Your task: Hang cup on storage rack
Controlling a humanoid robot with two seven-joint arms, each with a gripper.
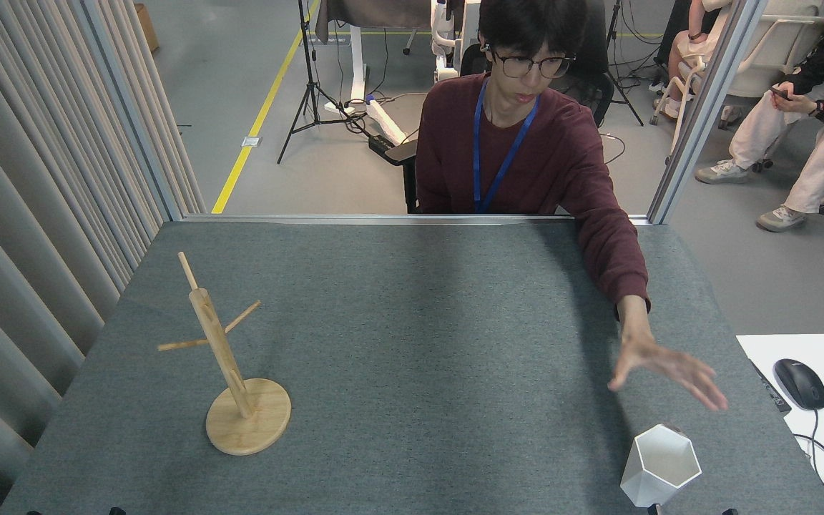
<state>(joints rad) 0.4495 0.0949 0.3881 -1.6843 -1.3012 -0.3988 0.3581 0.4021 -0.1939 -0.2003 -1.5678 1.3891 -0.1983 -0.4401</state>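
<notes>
Your robot's two grippers were not in the picture, so you could not tell if their fingers were open or holding anything. The cup point(659, 466) stood upright on the table point(412, 300), near the right front corner. It sat well apart from the storage rack point(229, 361) on the left, and a person's hand point(662, 368) hung open just above it, maybe from setting it there.

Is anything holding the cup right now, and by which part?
Nothing holds it. The cup stands free on the table; the person's hand hovers open above it.
</notes>
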